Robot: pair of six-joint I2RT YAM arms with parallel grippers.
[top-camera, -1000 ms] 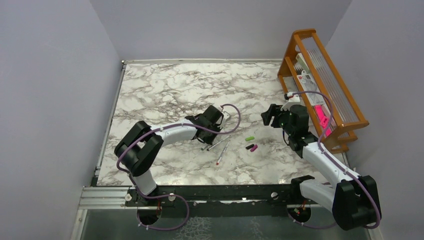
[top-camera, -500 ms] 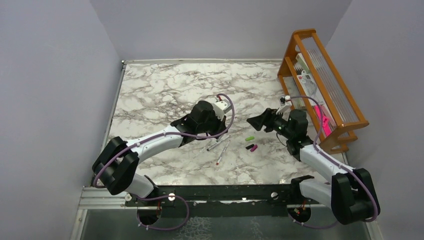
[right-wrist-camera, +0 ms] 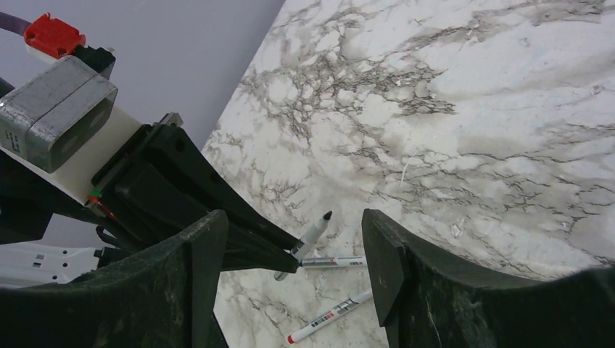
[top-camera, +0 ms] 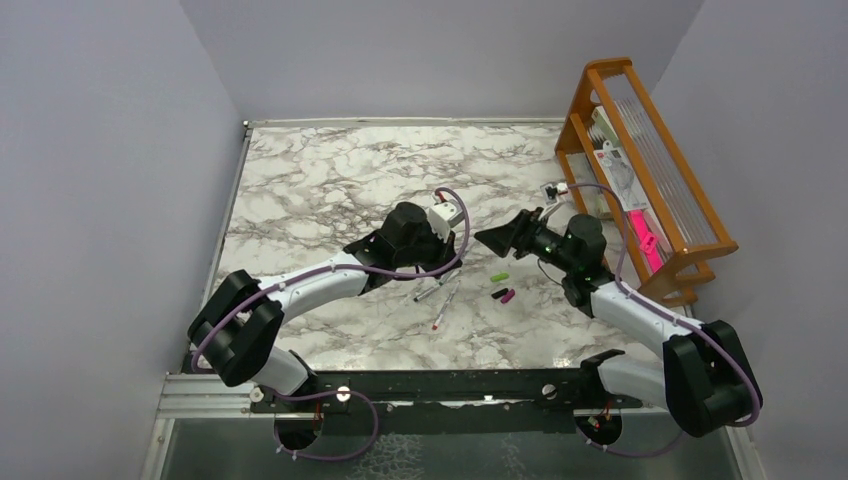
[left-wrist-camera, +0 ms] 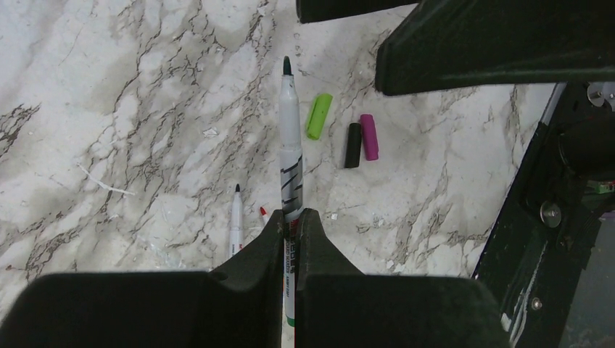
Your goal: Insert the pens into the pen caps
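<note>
My left gripper (left-wrist-camera: 290, 216) is shut on a silvery-grey pen (left-wrist-camera: 290, 145) and holds it above the table, its dark tip pointing toward the caps. The green cap (left-wrist-camera: 318, 116), black cap (left-wrist-camera: 352, 145) and magenta cap (left-wrist-camera: 369, 136) lie close together on the marble. Two more pens lie below the left gripper, one black-tipped (left-wrist-camera: 236, 225) and one red-tipped (right-wrist-camera: 330, 317). My right gripper (right-wrist-camera: 294, 246) is open and empty, facing the left gripper (top-camera: 443, 263) and the held pen (right-wrist-camera: 312, 233). In the top view the right gripper (top-camera: 497, 237) hovers just beyond the caps (top-camera: 499, 277).
An orange wooden rack (top-camera: 640, 170) stands at the table's right edge and holds a pink tool (top-camera: 645, 235) and packets. Grey walls close in the left, back and right sides. A black rail (top-camera: 450, 385) runs along the near edge.
My left gripper has lifted off the pen pile with a pen and shifted slightly away. My right gripper has swung left and tilted up toward the left gripper.
</note>
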